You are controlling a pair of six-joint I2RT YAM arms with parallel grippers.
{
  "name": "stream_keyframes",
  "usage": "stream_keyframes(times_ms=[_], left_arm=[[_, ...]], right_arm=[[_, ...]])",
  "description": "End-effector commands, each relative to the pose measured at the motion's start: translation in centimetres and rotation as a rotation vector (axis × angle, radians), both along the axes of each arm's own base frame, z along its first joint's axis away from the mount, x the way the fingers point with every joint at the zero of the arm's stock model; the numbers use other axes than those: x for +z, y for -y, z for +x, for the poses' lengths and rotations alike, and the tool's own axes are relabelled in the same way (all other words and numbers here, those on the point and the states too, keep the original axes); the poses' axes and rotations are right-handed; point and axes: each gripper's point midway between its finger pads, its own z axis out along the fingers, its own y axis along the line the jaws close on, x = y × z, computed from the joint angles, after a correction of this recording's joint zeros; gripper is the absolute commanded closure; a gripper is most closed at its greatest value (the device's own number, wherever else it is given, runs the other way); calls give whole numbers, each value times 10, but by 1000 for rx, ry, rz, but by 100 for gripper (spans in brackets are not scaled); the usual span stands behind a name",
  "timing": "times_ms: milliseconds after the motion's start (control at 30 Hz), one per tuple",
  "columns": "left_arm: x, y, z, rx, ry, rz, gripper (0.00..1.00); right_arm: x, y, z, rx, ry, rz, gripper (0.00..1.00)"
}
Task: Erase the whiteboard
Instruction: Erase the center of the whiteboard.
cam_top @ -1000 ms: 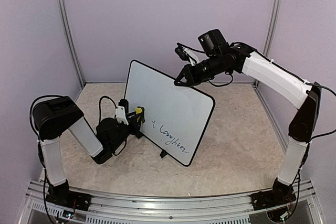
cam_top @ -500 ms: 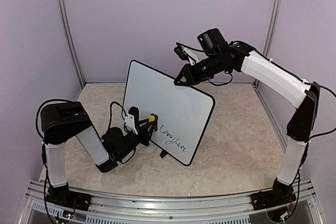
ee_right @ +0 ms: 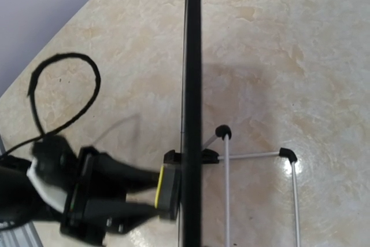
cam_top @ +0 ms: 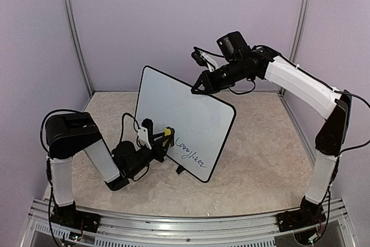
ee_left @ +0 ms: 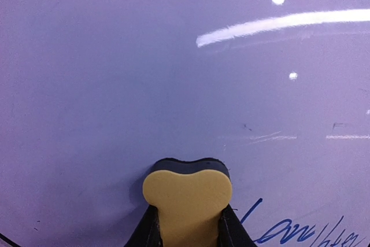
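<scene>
Left arm has swung right along the whiteboard [cam_top: 185,120] since a second ago, and the leftmost blue mark is gone. Board stands tilted at mid-table, same spot. Right gripper [cam_top: 198,89], jaws together, sits at its top edge. Left gripper [cam_top: 162,140] is clamped on a yellow eraser [ee_left: 188,192] pressed to the board, just left of the remaining writing [cam_top: 191,153].

Unreadable blue cursive [cam_top: 191,155] on the whiteboard [cam_top: 173,105]
</scene>
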Motion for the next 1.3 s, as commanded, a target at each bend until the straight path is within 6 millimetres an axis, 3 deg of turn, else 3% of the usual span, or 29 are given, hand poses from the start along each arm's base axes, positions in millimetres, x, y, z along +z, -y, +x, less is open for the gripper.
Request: stream_keyframes(times_ms=[0, 100, 233, 633, 767, 1067, 1133, 1267], left_arm=[[-38, -46, 33, 129, -81, 70, 88], [-37, -60, 41, 182, -62, 106, 88], [-38, -55, 39, 155, -58, 106, 88], [-34, 19, -28, -156, -52, 2, 88], [-28, 44, -39, -226, -33, 32, 88], [-9, 77, -56, -300, 6, 33, 88], [-12, 77, -57, -292, 4, 36, 88], [-14, 48, -35, -173, -9, 26, 88]], right_arm=[[-43, -27, -64, 247, -179, -41, 100], [-43, -26, -64, 244, -179, -43, 100], [-45, -27, -64, 245, -181, -43, 100], [-48, -30, -61, 246, -189, -43, 100], [-49, -31, -61, 246, -193, -44, 100], [-49, -31, -62, 248, -192, -40, 100], [-49, -31, -62, 248, -191, -40, 100], [-49, -29, -63, 247, -189, -39, 100]])
